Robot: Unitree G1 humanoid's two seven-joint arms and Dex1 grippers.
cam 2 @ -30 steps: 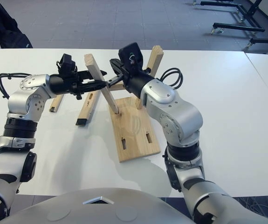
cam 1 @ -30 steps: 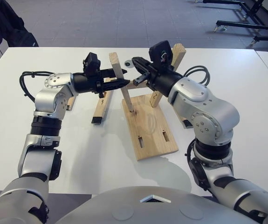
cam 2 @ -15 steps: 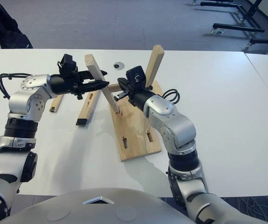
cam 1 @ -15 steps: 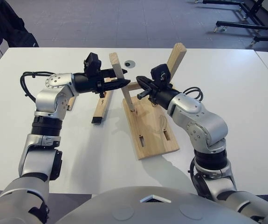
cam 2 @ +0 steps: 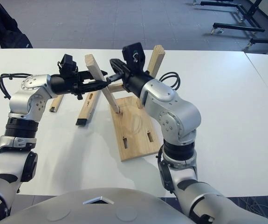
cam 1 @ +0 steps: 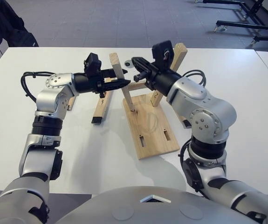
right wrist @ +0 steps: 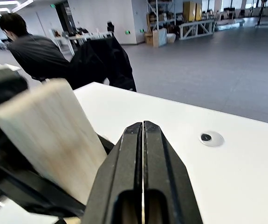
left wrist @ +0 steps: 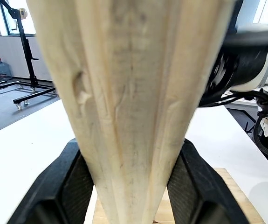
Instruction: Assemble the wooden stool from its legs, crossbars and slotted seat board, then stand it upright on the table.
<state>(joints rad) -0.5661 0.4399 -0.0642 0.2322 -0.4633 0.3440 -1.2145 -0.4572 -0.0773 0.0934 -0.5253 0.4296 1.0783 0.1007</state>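
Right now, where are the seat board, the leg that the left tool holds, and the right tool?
seat board (cam 1: 150, 127), left eye view, bare middle of its top face.
held leg (cam 1: 128, 97), left eye view, its lower half, above the board.
right tool (right wrist: 143, 130), right wrist view, seam between its shut fingertips.

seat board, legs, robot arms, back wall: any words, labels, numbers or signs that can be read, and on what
None can be read.
Seat board: faint round mark near its middle, too faint to read.
Far wall, right wrist view: small green sign, too small to read.
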